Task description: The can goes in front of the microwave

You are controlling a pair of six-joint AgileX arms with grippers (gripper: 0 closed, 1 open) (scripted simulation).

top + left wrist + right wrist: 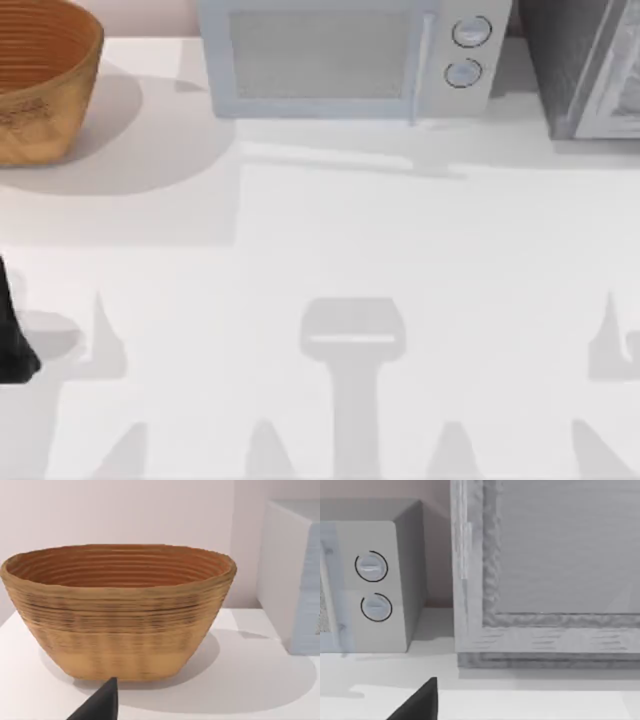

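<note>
The can is out of view. The microwave (340, 60) stands at the back middle of the table, a light grey-white box with a mesh window, a vertical handle and two round knobs (467, 50). Its knob end (370, 585) faces the right wrist camera, and its plain side (295, 580) shows in the left wrist view. A dark part of my left arm (12, 340) sits at the table's left edge. A dark tip of my left gripper (100, 705) points toward the basket. A dark tip of my right gripper (417, 702) hangs low before the microwave's right end.
A woven basket (40, 80) (117, 610) stands at the back left. A darker grey appliance (590, 70) (545, 570) stands at the back right, close beside the microwave. The white table (330, 250) stretches in front of all three.
</note>
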